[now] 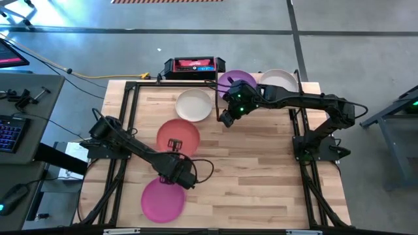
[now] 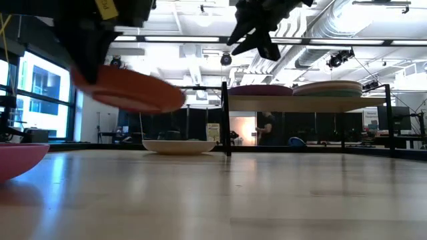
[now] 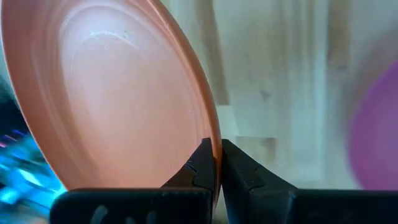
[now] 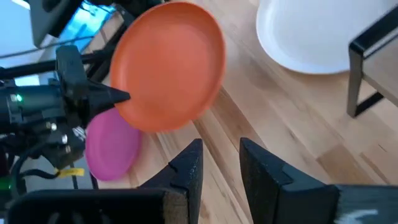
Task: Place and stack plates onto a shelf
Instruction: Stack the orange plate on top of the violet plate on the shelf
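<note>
The coral red plate (image 1: 177, 136) hangs lifted clear of the surface (image 1: 261, 176), tilted, its rim pinched tight in the closed jaws of the left gripper (image 3: 217, 163). Just beside it, toward the surface's front edge, the magenta plate (image 1: 162, 199) lies flat, and on its far side the cream plate (image 1: 194, 104) rests next to the shelf's black post. Farther from the coral red plate, the shelf (image 2: 300, 103) carries a purple plate (image 1: 236, 80) and a stack topped by a white plate (image 1: 279, 81), while the right gripper (image 4: 219, 163) hovers in front of the shelf with its jaws partly open and holding nothing.
</note>
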